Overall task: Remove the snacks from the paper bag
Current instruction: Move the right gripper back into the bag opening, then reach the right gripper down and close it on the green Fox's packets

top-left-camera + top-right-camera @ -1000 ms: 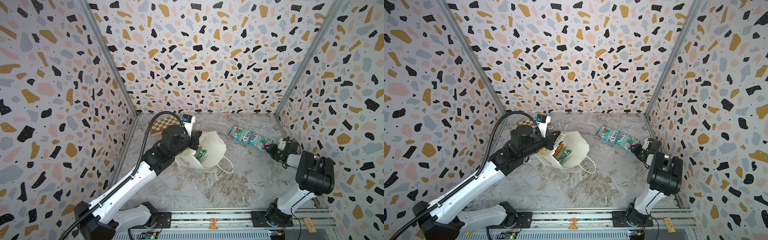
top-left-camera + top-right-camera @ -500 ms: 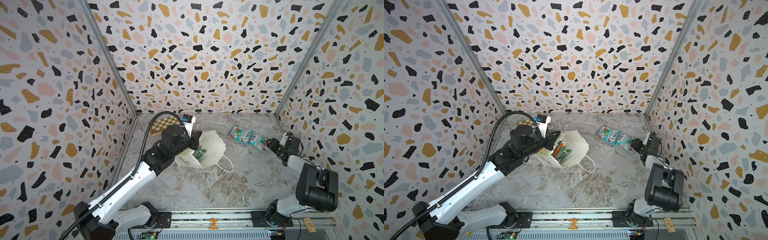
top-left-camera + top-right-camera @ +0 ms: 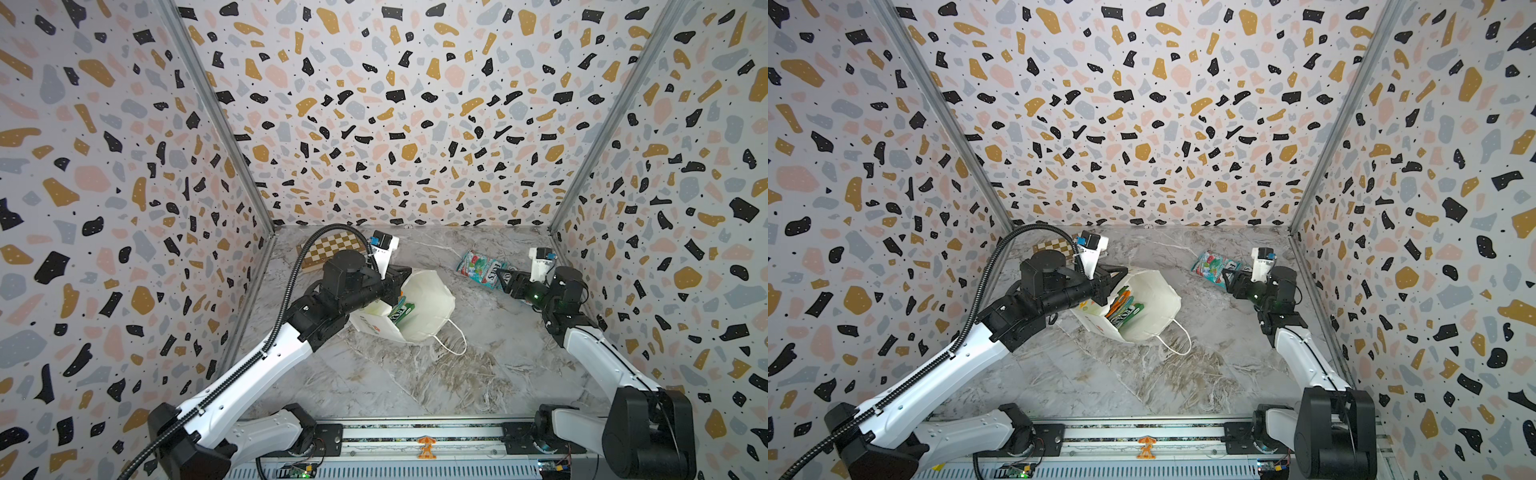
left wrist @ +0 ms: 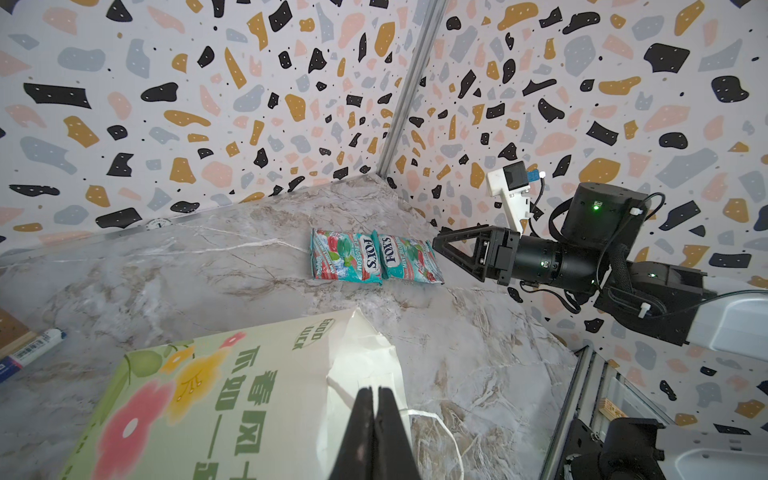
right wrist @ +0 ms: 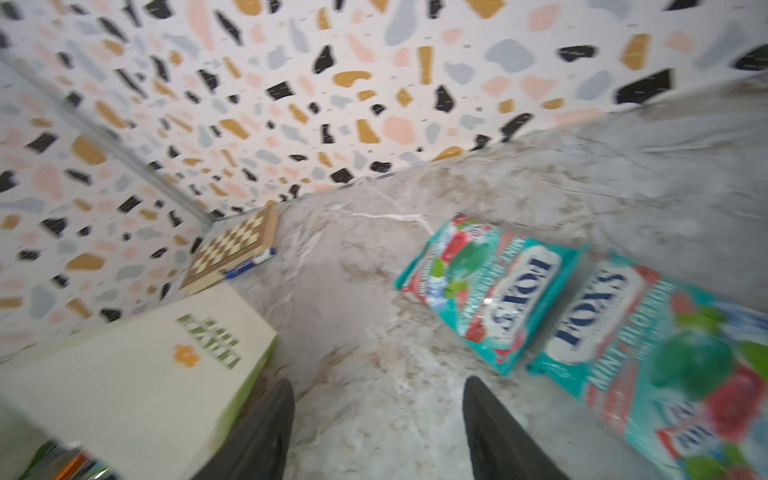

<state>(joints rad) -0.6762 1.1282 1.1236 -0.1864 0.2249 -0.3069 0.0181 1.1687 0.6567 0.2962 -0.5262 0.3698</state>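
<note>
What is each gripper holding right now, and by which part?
The left gripper is shut on the paper bag, pinching the rim of its open mouth. The right gripper is open and empty.

surface: marble tabletop (image 3: 415,382) | on it: paper bag (image 3: 432,299) (tilted) | teal packets (image 3: 473,264) | chessboard (image 3: 332,247)

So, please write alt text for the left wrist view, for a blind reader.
Two teal-red glossy FOX'S candy packets lie side by side on a grey marble table, with the right arm's open black tool beside them. Nearer, the shut left tool pinches a white printed paper bag at its rim.
</note>
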